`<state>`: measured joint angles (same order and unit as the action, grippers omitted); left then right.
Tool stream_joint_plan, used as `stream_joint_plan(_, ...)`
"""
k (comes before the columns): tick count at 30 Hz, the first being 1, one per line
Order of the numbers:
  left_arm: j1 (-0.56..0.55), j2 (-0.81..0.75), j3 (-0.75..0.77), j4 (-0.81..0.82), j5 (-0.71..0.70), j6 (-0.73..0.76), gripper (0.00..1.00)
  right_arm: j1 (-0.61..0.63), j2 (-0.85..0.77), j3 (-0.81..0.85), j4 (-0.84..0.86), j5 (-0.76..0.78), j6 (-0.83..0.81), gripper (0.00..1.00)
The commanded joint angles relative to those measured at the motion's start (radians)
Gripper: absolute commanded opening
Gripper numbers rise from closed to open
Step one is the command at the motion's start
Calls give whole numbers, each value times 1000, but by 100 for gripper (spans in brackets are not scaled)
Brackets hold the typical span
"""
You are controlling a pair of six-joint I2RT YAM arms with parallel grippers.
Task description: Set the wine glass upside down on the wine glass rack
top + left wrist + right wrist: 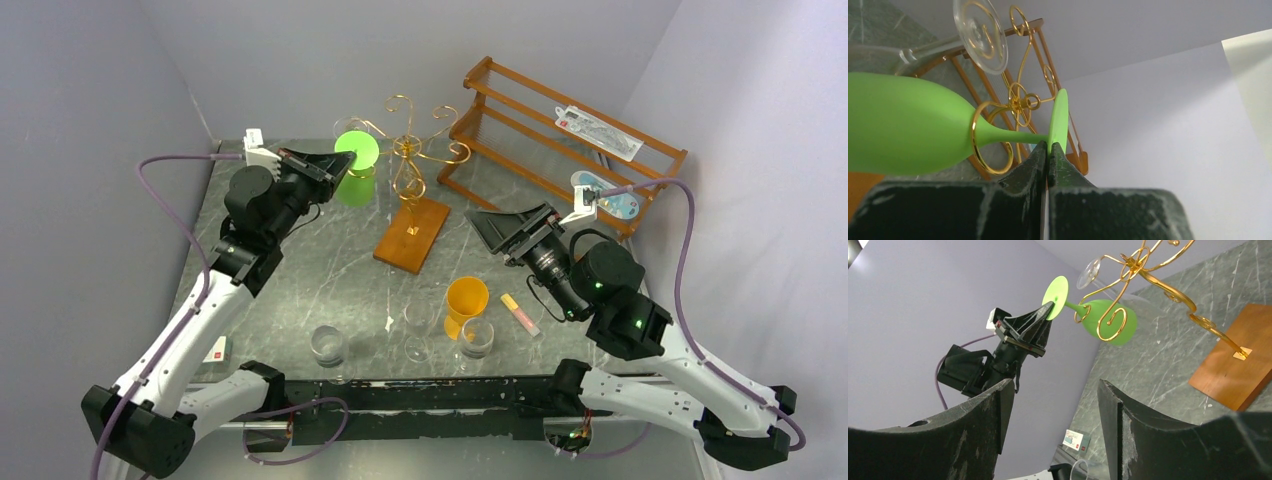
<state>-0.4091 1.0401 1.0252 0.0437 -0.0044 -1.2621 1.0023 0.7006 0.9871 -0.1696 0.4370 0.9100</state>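
Left wrist view shows the left gripper (1048,147) pinched together on the edge of the green glass's (908,125) foot (1060,117). The stem runs through a gold spiral loop (979,137) of the rack (1018,100). That loop circles the stem right where it meets the bowl, and the foot stands apart from the wire. A clear glass (980,32) sits in a neighbouring arm of the rack, its foot turned toward the camera.

From the top external view, the glass (356,175) is at the rack's left side, foot uppermost and bowl below, so it is upside down. The left gripper (338,163) reaches in from the left at foot height. The rack's (408,150) wooden base (412,235) lies on the marbled table (300,270), in front of a slatted brown shelf (540,130) at the back right.

The right gripper (487,230) hangs just right of the base with its jaws apart and nothing between them. The right wrist view confirms this: its fingers (998,410) stand wide, and through the gap the left gripper (1045,307) is seen nipping the foot.

Nearer the arm bases stand an orange cup (466,300), a clear stemmed glass (418,328) and two short tumblers (329,345) (477,337). A small pink and yellow stick (519,313) lies to their right.
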Motion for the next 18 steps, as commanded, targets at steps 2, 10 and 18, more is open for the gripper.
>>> stream_joint_plan(2,4,-22,-15,-31,-26,40,5,-4,0,-14,8,8,16,66)
stream_joint_plan(10,4,-16,-51,-3,101,49,5,-5,2,-15,5,5,20,65)
stream_joint_plan(18,4,-3,-32,-42,165,92,8,-5,9,-15,17,3,18,66)
